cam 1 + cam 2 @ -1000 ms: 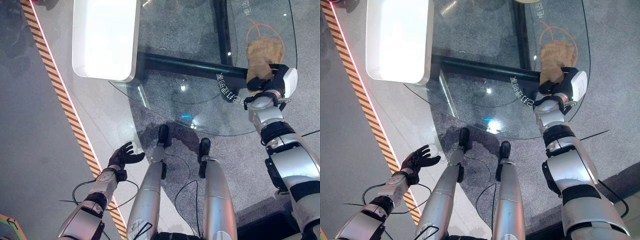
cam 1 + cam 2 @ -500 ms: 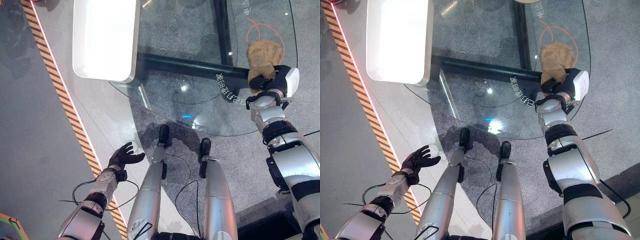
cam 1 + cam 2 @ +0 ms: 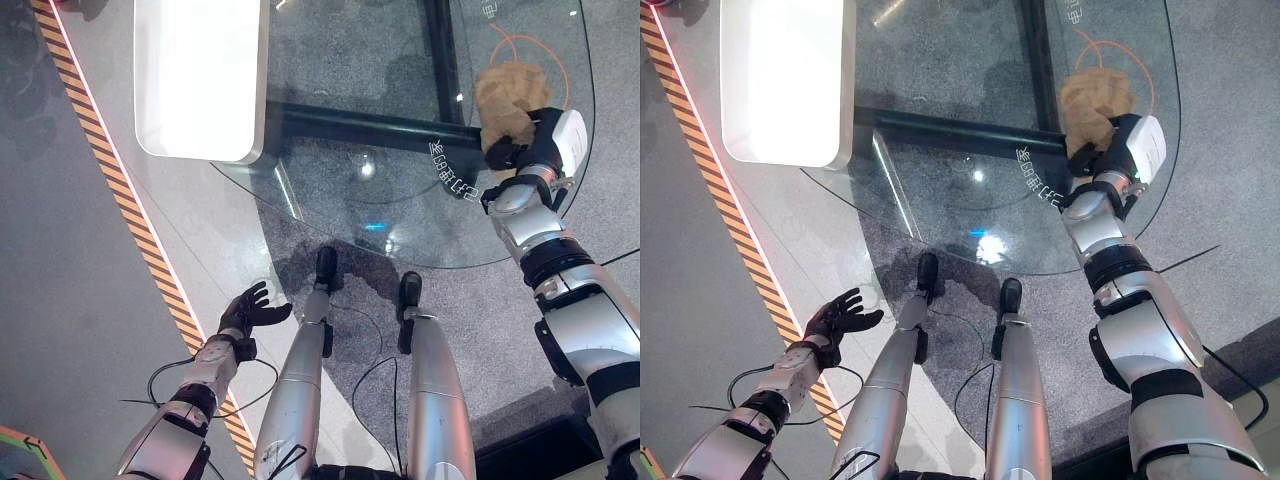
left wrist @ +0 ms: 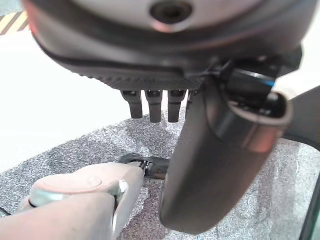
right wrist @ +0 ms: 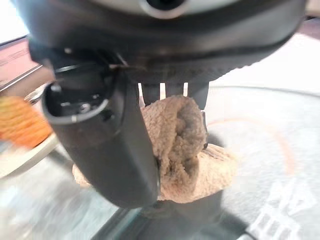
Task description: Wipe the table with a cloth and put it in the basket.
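Round glass table (image 3: 400,215) upper centre | white rectangular slab (image 3: 200,75) upper left | right hand (image 3: 535,140) clutching crumpled tan cloth (image 3: 505,95) upper right | left hand (image 3: 250,312) spread, lower left, right of striped floor tape (image 3: 130,210)

A crumpled tan terry cloth (image 3: 505,95) is located on the round glass table (image 3: 400,215) at its right edge, gripped by the right hand (image 3: 535,145); the left hand (image 3: 245,312) is positioned low, left of the table.
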Motion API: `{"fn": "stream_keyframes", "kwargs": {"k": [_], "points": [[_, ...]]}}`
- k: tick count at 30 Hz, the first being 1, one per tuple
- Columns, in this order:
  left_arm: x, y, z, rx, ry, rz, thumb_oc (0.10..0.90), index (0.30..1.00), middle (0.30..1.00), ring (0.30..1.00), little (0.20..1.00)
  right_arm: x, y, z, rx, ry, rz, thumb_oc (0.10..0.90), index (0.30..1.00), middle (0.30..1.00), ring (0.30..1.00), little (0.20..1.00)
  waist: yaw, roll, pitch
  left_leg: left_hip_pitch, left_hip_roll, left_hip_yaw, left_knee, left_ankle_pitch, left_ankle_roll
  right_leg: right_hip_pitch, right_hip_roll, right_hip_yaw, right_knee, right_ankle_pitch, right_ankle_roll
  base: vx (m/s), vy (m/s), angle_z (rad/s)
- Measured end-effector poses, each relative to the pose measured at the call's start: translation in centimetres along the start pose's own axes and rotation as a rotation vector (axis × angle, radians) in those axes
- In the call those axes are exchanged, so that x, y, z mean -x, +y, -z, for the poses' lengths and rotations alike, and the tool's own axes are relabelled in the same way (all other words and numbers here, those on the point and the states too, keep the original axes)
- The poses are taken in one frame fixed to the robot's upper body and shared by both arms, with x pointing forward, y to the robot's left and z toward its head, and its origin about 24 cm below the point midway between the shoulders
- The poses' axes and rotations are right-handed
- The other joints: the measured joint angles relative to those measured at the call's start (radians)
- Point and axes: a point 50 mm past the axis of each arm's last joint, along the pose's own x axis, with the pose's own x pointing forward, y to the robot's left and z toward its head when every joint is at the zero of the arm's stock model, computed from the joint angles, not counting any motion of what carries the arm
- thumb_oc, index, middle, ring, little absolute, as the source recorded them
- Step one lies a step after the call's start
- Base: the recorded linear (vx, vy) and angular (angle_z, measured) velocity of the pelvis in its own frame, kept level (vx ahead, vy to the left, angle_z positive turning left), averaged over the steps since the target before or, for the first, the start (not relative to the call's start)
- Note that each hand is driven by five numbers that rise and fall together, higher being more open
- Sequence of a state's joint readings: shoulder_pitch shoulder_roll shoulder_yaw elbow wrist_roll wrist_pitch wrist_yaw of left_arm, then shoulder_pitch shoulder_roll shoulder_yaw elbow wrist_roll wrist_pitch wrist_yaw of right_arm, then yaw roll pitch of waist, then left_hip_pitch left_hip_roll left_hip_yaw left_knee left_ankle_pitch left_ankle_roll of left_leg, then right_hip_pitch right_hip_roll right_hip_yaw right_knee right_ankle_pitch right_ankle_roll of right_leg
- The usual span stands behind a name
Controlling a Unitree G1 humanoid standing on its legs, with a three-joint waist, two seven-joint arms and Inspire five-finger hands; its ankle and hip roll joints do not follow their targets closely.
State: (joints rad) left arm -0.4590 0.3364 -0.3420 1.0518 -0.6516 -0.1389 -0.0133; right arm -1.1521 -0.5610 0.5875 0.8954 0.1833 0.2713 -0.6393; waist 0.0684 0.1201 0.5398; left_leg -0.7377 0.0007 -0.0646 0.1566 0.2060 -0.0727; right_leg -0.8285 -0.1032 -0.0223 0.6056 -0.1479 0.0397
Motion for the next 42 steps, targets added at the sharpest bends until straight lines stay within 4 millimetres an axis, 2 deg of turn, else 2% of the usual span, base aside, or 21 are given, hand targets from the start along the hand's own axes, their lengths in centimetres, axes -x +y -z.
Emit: {"fn": "stream_keyframes", "kwargs": {"k": [5,8,24,31,42], "points": [[0.0,-0.7,0.0,0.009,-0.003,0.017,0.800,0.900,0.900,0.900,0.900,2.3,3.4,-3.2,0.056,-0.170,-0.145,0.100,0.300,0.300,0.300,0.200,0.017,0.011,0.000,0.004,0.000,0.000,-0.006,0.005,0.001,0.001,-0.001,-0.001,0.002,-0.002,-0.001,0.00,0.018,0.02],[-0.1,-0.7,0.0,0.009,-0.005,0.019,0.800,0.900,0.900,0.900,0.900,3.3,4.7,-3.9,0.096,-0.223,-0.206,0.100,0.300,0.300,0.300,0.200,0.034,0.011,0.000,0.005,-0.003,0.000,-0.009,0.004,-0.001,0.001,-0.004,-0.001,0.003,-0.002,0.000,0.00,0.009,0.01],[0.2,-0.6,0.6,0.008,0.010,0.018,0.800,0.900,0.900,0.900,0.900,3.9,5.7,-4.3,0.364,-0.372,-0.328,0.100,0.300,0.300,0.300,0.200,0.038,0.014,-0.002,0.023,-0.007,-0.003,-0.022,0.009,-0.001,0.006,-0.011,-0.003,0.023,-0.009,-0.001,0.00,0.002,0.01],[0.2,-0.6,0.6,0.008,0.010,0.018,0.800,0.900,0.900,0.900,0.900,4.0,5.8,-4.5,0.385,-0.397,-0.379,0.100,0.300,0.300,0.300,0.200,0.037,0.015,-0.002,0.023,-0.007,-0.004,-0.022,0.009,-0.001,0.006,-0.011,-0.003,0.023,-0.009,-0.001,0.00,0.000,0.00],[0.1,-0.9,0.3,0.008,0.001,0.032,0.800,0.900,0.900,0.900,0.900,4.8,6.6,-4.9,0.451,-0.488,-0.550,0.100,0.300,0.300,0.300,0.200,0.037,0.017,-0.003,0.023,-0.006,-0.009,-0.022,0.009,-0.001,0.006,-0.010,-0.005,0.024,-0.010,-0.002,0.00,0.000,0.00]]}}
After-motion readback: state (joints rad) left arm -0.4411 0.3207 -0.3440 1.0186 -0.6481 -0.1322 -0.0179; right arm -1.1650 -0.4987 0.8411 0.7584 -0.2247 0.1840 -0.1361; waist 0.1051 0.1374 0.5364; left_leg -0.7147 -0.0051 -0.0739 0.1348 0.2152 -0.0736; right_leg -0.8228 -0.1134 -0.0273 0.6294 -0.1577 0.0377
